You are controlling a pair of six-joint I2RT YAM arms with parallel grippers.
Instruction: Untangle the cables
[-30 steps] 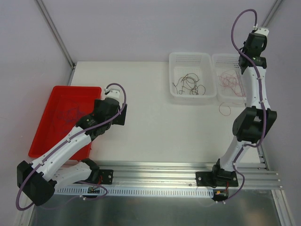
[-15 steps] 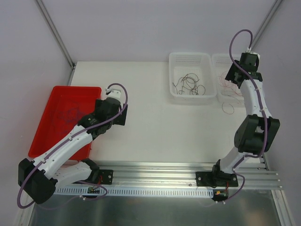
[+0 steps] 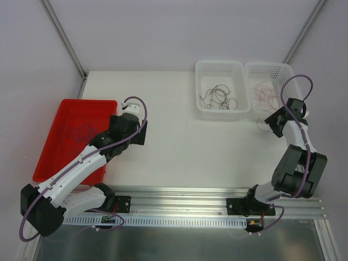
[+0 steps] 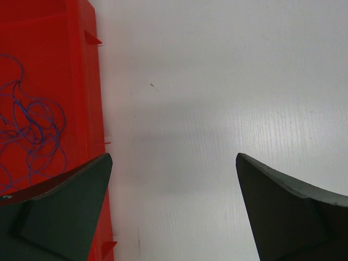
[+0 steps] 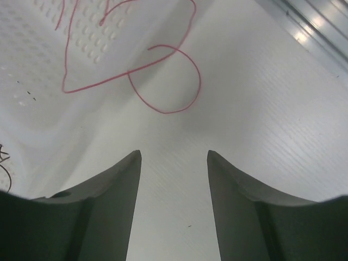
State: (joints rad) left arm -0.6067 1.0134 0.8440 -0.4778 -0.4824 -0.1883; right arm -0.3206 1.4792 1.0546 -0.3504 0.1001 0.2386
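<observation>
Left pincer (image 4: 174, 157): fingers wide apart, empty, over the counter (image 4: 217, 81), far left of the middle basket (image 3: 220, 68).
Right pincer (image 5: 174, 157): fingers apart, nothing between them, right of that basket's near corner.
Purple cables (image 4: 32, 130): bunched in the red tray (image 4: 81, 65), far left of it.
Dark cables (image 3: 219, 96): inside it.
Pink-red cables (image 5: 163, 112): in the right basket (image 3: 266, 68) beside it, with one loop on the counter.

White table (image 3: 163, 141) with four items resting on it: red plastic tray (image 3: 70, 101) at the left edge; two white perforated baskets side by side at the far right, the middle basket (image 3: 219, 64) and the right basket (image 3: 266, 67); pink-red cable (image 5: 165, 112), its loop lying on the bare tabletop just in front of the right basket, the strand rising against that basket's wall
</observation>
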